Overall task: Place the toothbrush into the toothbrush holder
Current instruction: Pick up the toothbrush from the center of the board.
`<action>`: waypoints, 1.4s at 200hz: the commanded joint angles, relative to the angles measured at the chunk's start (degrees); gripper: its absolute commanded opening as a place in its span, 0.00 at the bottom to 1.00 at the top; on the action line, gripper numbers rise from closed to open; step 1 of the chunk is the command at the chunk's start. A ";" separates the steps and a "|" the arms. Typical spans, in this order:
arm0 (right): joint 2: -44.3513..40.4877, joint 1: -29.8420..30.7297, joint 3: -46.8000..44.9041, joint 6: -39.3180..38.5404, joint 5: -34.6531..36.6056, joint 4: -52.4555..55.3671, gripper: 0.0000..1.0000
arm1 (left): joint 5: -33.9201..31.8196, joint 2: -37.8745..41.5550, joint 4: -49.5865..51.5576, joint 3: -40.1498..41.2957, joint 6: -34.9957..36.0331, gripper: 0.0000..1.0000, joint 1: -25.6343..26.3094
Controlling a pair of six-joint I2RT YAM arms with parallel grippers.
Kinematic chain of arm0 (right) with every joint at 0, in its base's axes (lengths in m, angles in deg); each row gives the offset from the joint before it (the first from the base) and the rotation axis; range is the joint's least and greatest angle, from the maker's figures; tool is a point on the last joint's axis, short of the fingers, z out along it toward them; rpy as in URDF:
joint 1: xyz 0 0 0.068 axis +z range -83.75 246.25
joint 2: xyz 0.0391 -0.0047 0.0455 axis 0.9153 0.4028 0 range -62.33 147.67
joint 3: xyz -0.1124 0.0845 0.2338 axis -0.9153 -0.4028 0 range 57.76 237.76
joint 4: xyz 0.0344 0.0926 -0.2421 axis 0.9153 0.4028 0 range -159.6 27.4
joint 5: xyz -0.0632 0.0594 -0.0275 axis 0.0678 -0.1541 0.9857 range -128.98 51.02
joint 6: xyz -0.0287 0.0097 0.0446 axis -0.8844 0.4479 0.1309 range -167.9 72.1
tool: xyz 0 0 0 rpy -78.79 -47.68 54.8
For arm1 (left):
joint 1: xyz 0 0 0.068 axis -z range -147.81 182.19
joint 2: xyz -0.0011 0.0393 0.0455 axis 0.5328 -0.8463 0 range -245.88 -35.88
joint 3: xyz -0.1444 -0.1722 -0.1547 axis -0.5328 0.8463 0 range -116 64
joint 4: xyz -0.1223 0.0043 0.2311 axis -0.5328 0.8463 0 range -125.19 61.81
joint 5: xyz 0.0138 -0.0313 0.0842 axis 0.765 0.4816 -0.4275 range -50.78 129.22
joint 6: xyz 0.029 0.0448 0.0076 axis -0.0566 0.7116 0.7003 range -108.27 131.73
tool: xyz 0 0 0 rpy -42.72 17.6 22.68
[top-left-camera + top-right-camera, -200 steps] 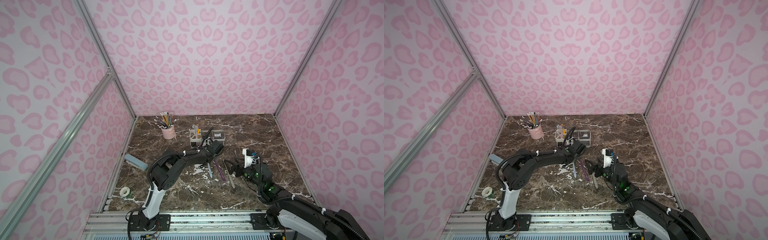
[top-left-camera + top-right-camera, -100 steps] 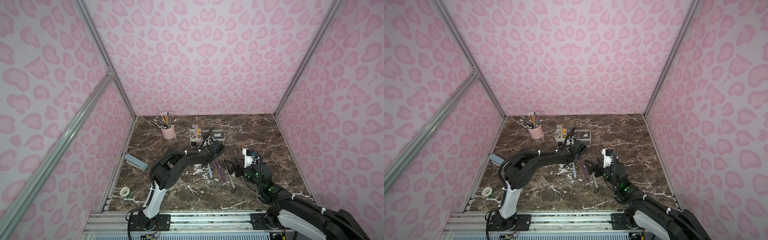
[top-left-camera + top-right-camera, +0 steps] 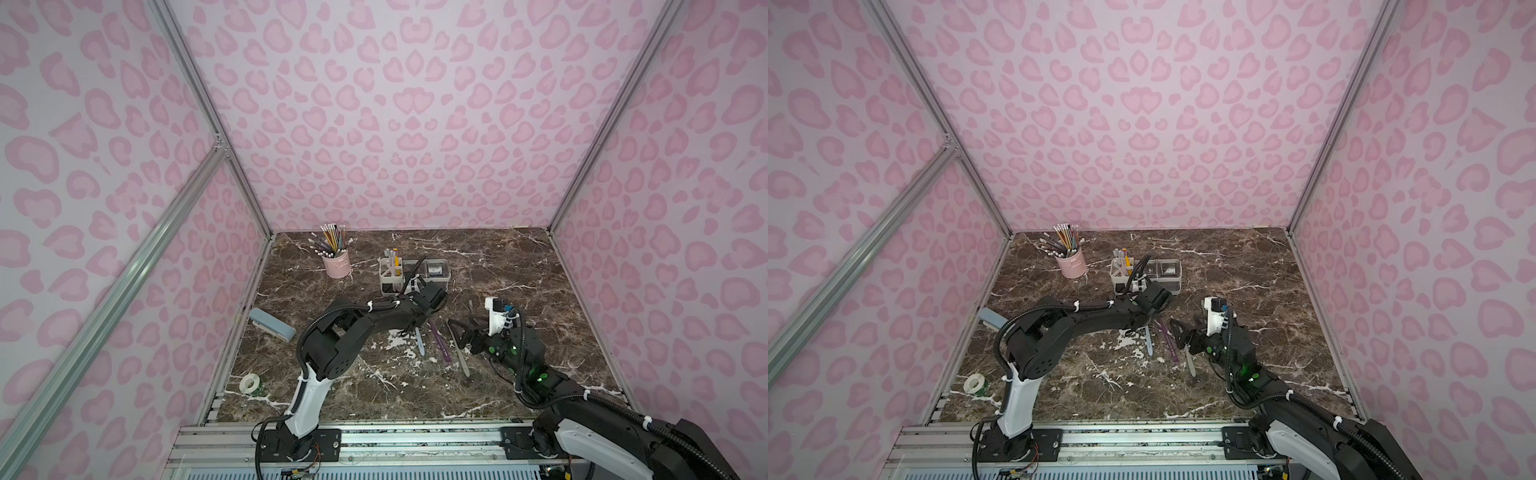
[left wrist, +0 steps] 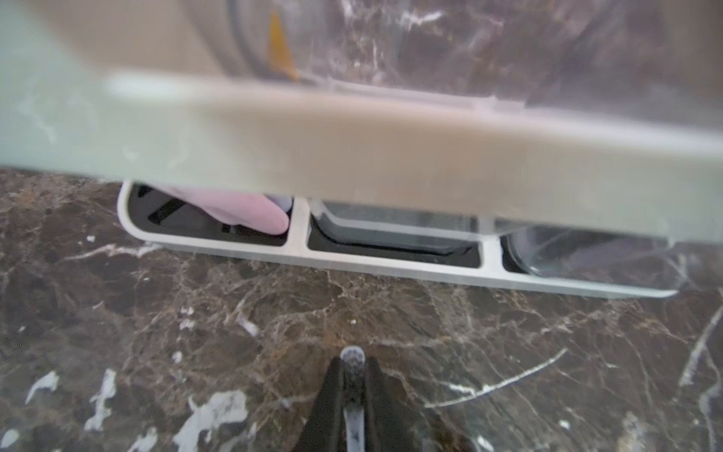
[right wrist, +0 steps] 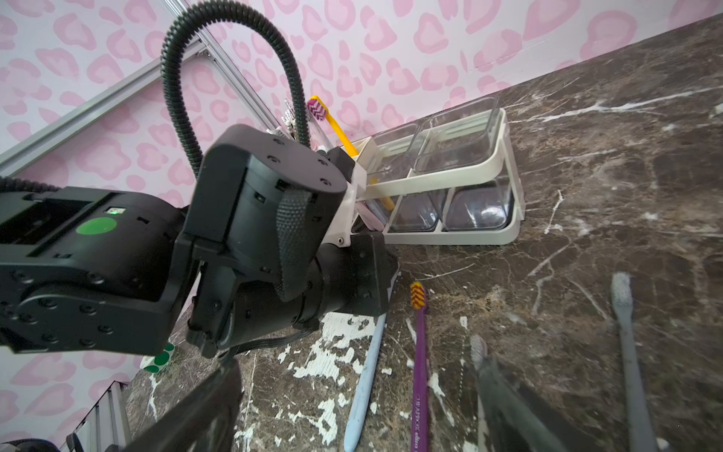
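The light blue toothbrush [image 3: 420, 343] [image 5: 365, 385] lies on the marble table just in front of the toothbrush holder [image 3: 415, 286] [image 3: 1177, 286] [image 5: 450, 184]. That holder is a white open frame with clear cups, and several brushes stand in its slot end. My left gripper [image 3: 417, 321] [image 4: 352, 366] is down at the table. Its black jaws are pressed on both sides of the toothbrush's head end [image 4: 352, 358], near the holder's base [image 4: 391, 266]. My right gripper [image 3: 461, 332] [image 5: 358, 366] hovers open over the brush handles and holds nothing.
A purple toothbrush [image 3: 439, 343] [image 5: 419, 352] and a grey one [image 3: 460, 355] lie beside the blue one; another grey one [image 5: 626, 336] lies further right. A pink pencil cup [image 3: 336, 265], a blue-grey case [image 3: 272, 325] and a tape roll [image 3: 251, 382] are on the left.
My left jaws have closed in onto the toothbrush's head end. The left arm has hardly shifted, and the right arm has stayed still.
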 commanded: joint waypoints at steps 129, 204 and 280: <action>-0.17 0.00 -0.03 0.12 -0.38 -2.22 0.96 | 3.16 2.61 1.57 3.45 -1.44 0.08 0.47; 0.75 0.14 0.01 0.14 -0.81 -2.76 0.96 | 2.95 7.64 2.38 6.87 -2.38 0.05 1.91; 4.54 0.53 1.00 0.74 -4.48 -4.27 0.96 | 0.63 11.51 3.54 6.80 -2.14 0.04 1.94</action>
